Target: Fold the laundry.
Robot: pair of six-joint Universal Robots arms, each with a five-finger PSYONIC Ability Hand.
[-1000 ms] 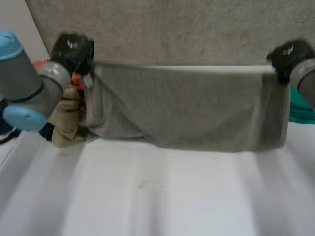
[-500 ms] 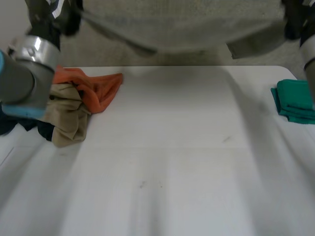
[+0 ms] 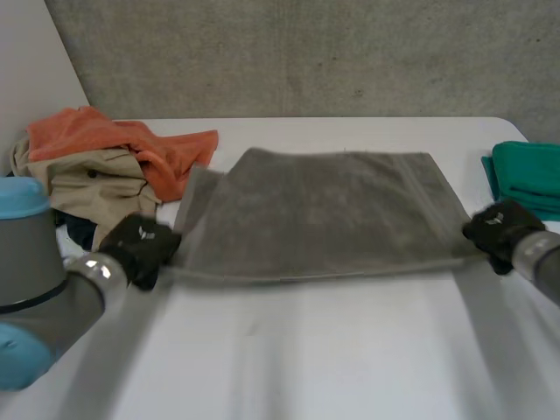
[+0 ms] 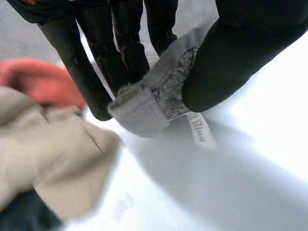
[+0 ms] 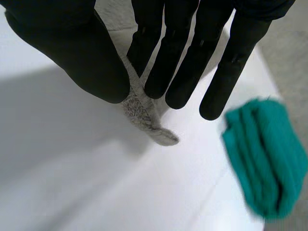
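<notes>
A grey towel (image 3: 319,210) is being laid across the middle of the white table (image 3: 306,350), its near edge still held up. My left hand (image 3: 140,249) sits at the towel's near left corner. Its fingers (image 4: 120,43) and thumb (image 4: 231,57) pinch that corner (image 4: 149,103), which has a white label. My right hand (image 3: 500,232) is at the near right corner. There the thumb (image 5: 72,48) and fingers (image 5: 178,57) pinch the grey corner (image 5: 142,113) just above the table.
A heap of orange (image 3: 131,144), beige (image 3: 92,179) and dark laundry lies at the back left, close to my left hand. A folded green cloth (image 3: 529,179) rests at the right edge, beside my right hand (image 5: 262,154). A grey wall stands behind the table.
The towel was held up stretched between both hands, swung high, and is now being lowered onto the table. Both hands came down toward the near side, still pinching its corners.
</notes>
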